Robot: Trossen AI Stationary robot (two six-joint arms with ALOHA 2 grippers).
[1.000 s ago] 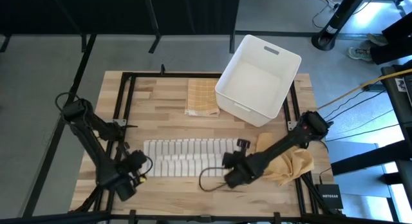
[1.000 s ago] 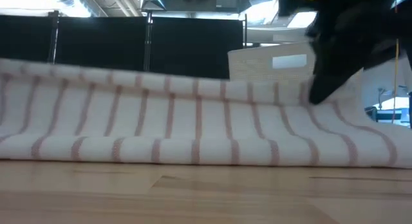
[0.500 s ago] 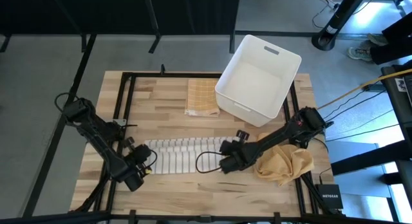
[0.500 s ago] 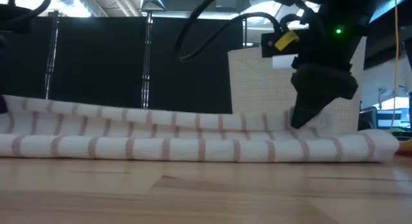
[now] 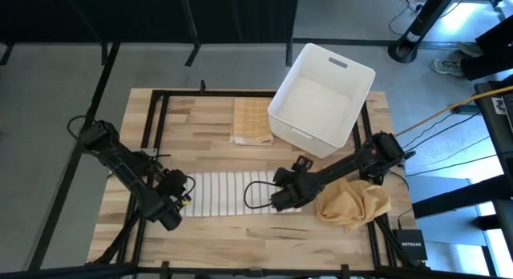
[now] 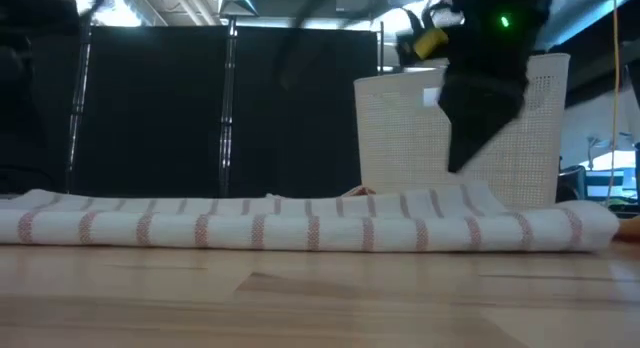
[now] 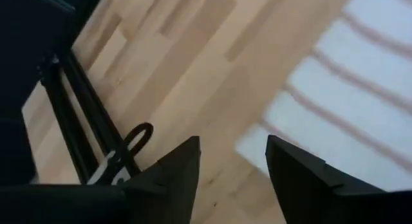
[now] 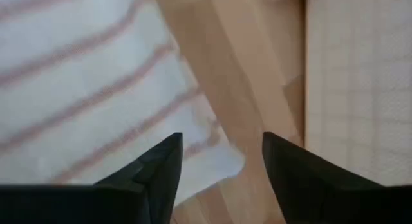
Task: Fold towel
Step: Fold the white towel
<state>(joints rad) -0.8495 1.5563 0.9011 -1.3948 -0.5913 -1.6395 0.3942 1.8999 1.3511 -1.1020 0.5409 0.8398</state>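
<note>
The towel (image 5: 232, 192), white with thin red stripes, lies flat on the wooden table as a long narrow folded strip (image 6: 300, 228). My left gripper (image 5: 184, 192) stands open at the towel's left end, where the left wrist view shows a corner of the towel (image 7: 347, 89) beyond its fingers (image 7: 232, 143). My right gripper (image 5: 277, 200) is open over the towel's right end. In the low view it hangs just above the cloth (image 6: 462, 163). Its wrist view looks down on a towel corner (image 8: 77, 89) between the spread fingers (image 8: 222, 143).
A white bin (image 5: 321, 99) stands at the far right of the table. A folded yellow checked cloth (image 5: 251, 120) lies beside it. A crumpled tan cloth (image 5: 353, 203) lies right of the towel, under my right arm. Black frame rails (image 5: 152, 135) edge the table.
Both grippers have moved from the near edge toward the far edge, bringing the towel's raised near edge over the rest. That edge has come down, and the towel lies flat as a narrower strip. My right gripper has let go.
</note>
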